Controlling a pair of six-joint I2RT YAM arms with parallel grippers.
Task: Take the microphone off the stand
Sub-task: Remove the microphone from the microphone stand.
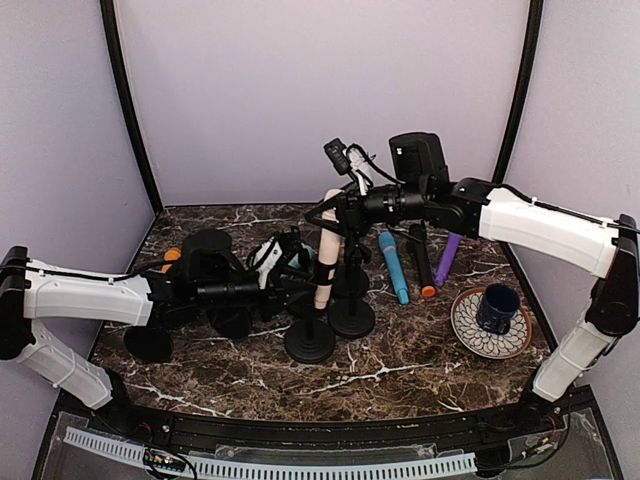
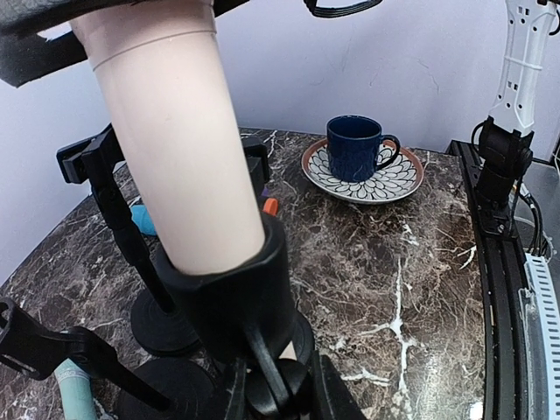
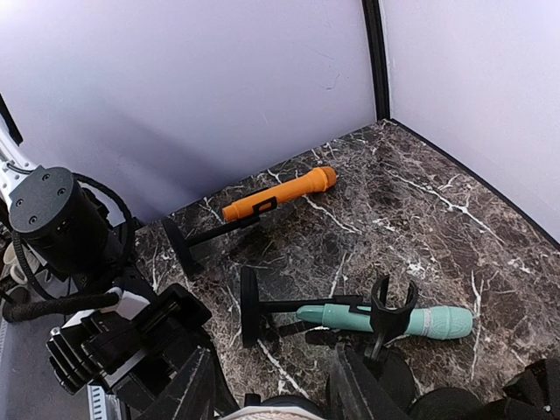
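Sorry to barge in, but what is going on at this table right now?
The right gripper straddles the top of the beige microphone, which sits upright in the clip of a black stand. The left gripper is low against that stand, apparently to steady it, though neither grip can be confirmed. The microphone is not out yet. A blue microphone lies loose on the marble table.

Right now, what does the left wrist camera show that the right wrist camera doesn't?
Only left wrist: the pale microphone seated in its black clip, and a blue cup on a patterned saucer. Only right wrist: an orange microphone lying in a toppled stand. Both: the marble table, and apparently the teal microphone, whole on right wrist, a sliver on left.
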